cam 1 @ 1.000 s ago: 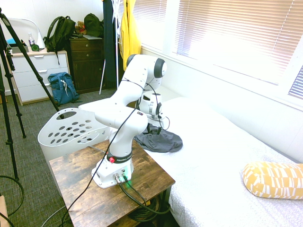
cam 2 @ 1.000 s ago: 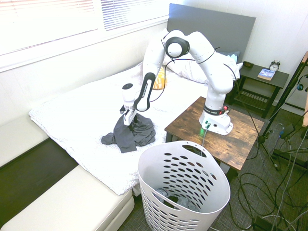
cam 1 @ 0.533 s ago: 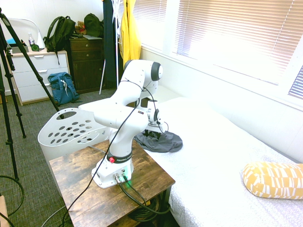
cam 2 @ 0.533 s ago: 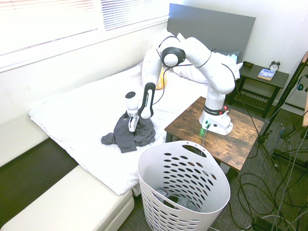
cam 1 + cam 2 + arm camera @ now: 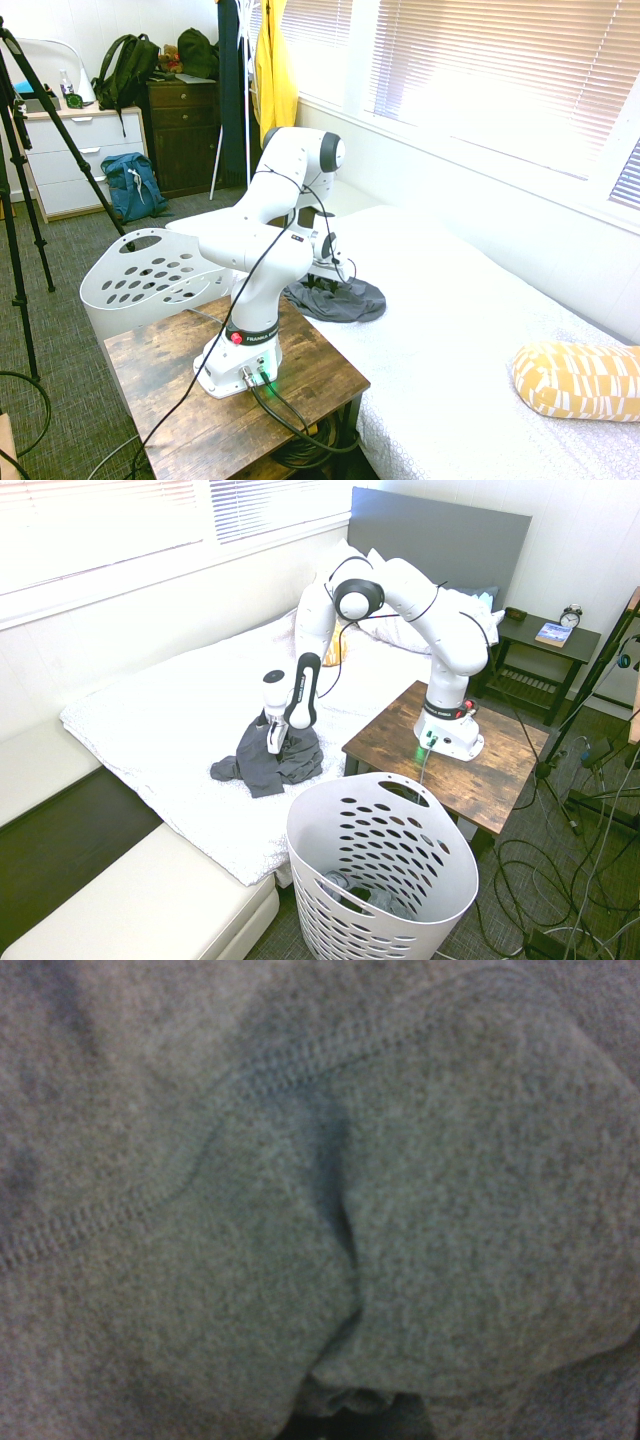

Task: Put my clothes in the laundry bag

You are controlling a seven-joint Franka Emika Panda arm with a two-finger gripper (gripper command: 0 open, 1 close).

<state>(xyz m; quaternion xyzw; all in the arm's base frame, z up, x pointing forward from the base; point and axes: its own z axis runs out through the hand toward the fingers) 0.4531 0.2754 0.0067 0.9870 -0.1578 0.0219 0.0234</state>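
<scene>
The clothes (image 5: 350, 299) are a crumpled dark charcoal-grey garment lying on the white bed near its edge, also seen in the second exterior view (image 5: 262, 768). My gripper (image 5: 277, 746) points straight down and is pressed into the top of the garment (image 5: 323, 277). The fabric hides its tips. The wrist view is filled with grey fleece and a stitched seam (image 5: 400, 1210). The laundry bag (image 5: 385, 875) is a white holed basket standing on the floor beside the bed, with some dark cloth at its bottom. It also shows left of the arm (image 5: 150, 275).
A wooden side table (image 5: 500, 765) bears the arm between the bed and the basket. A yellow pillow (image 5: 580, 380) lies further along the bed. A yellow jacket (image 5: 272, 70), a blue backpack (image 5: 133, 185) and a green backpack (image 5: 125, 70) are at the far wall.
The arm has come down from just above the garment until the gripper sits in the fabric. In the last half second it has hardly moved. The garment and the basket stay put.
</scene>
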